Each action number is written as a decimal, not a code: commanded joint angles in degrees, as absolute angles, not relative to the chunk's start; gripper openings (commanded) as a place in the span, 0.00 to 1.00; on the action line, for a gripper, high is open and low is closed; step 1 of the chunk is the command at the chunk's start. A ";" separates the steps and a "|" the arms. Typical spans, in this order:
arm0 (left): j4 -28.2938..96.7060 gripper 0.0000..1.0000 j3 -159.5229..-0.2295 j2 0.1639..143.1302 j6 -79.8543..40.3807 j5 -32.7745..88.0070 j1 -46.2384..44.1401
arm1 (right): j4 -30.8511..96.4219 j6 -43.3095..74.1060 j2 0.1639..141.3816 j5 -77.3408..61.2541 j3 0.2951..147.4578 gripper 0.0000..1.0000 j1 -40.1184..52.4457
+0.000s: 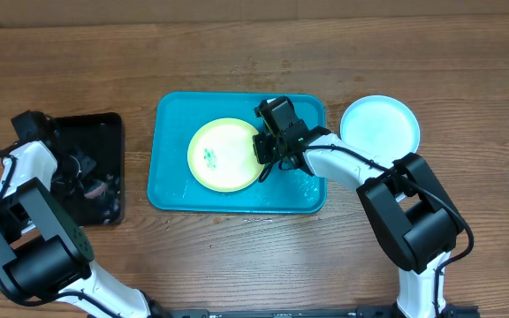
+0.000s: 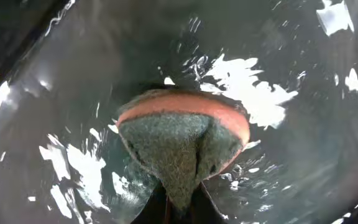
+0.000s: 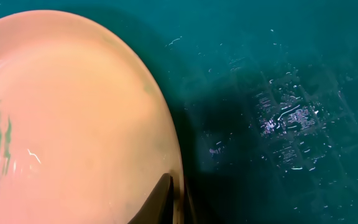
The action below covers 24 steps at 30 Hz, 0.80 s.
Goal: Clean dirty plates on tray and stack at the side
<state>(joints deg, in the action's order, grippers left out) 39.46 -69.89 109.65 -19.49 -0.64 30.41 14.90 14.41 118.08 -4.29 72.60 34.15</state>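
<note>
A yellow-green plate (image 1: pixel 222 155) with a teal smear lies on the turquoise tray (image 1: pixel 170 185). My right gripper (image 1: pixel 268 150) is shut on its right rim; in the right wrist view the plate (image 3: pixel 67 124) fills the left and the fingers (image 3: pixel 174 199) pinch its edge over the wet tray (image 3: pixel 278 74). A pale blue plate (image 1: pixel 379 126) lies on the table right of the tray. My left gripper (image 1: pixel 67 168) is over the black tray (image 1: pixel 113 132), shut (image 2: pixel 180 208) on a sponge (image 2: pixel 182 140) with an orange body and green scrub face.
The black tray holds water, which glints around the sponge in the left wrist view (image 2: pixel 73 168). Wooden table surface lies all around both trays.
</note>
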 commanded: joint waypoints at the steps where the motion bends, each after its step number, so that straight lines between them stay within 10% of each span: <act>1: 44.91 0.04 -76.69 108.49 -19.68 -1.41 30.63 | 15.42 14.17 120.20 -4.80 72.12 0.07 34.44; 24: 57.54 0.04 -86.65 107.79 -7.81 26.89 15.05 | 13.72 18.06 120.31 -7.35 72.10 0.04 34.46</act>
<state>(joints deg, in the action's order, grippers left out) 58.15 -88.29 108.36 -9.19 22.31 19.38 13.10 16.93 118.37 -5.37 72.60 34.15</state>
